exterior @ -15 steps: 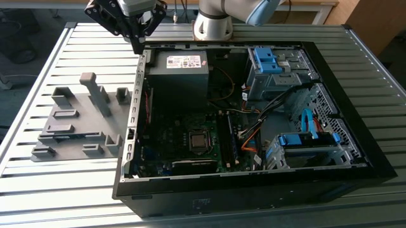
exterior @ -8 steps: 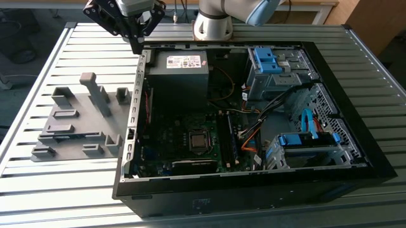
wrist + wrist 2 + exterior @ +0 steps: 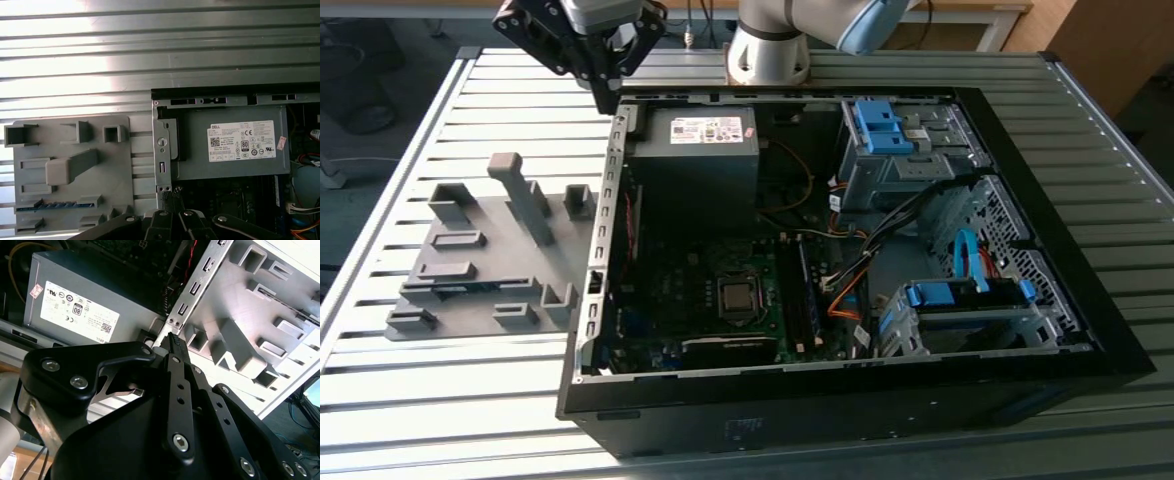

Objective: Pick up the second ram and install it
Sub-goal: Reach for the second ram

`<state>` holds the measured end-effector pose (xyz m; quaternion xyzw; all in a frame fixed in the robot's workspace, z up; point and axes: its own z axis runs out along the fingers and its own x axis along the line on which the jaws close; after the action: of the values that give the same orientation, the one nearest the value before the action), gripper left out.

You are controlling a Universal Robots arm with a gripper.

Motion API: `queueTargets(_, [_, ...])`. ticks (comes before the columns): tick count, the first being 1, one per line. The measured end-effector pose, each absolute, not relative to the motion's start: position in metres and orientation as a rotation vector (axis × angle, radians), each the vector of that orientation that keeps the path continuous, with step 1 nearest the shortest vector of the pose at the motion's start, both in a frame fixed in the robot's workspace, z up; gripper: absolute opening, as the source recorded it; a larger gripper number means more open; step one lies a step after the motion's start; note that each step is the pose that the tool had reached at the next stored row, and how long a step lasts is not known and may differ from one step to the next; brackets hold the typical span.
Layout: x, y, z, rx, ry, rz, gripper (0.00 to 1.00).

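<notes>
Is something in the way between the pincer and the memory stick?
Nothing visible. The pincer hovers over the case corner, and the memory stick lies uncovered in the grey fixture beside the case. A tall post stands near the stick.

I see the computer case (image 3: pixel 854 400) lying open on the slatted table (image 3: pixel 454 400). The fixture plate (image 3: pixel 500 270) lies flat on the table just beside it, on the exterior view's left. The second ram (image 3: pixel 57 205) sits in a slot of that plate, toward the end farther from the robot base (image 3: pixel 767 55), which stands behind the case. Inside the case, the power supply (image 3: pixel 698 150) fills the far corner nearest the plate, with the motherboard (image 3: pixel 694 290) in front of it. Two drive cages (image 3: pixel 901 150) (image 3: pixel 974 320) line the exterior view's right side, one behind the other. The gripper (image 3: pixel 604 100) hangs above the case wall beside the power supply, between the case and the plate.
</notes>
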<state>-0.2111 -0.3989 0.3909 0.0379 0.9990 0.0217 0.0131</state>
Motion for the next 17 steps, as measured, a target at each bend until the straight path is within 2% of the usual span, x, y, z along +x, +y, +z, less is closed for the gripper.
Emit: queueTargets(17, [-0.2145,-0.3990,0.3909,0.118,3.113,0.068,0.11])
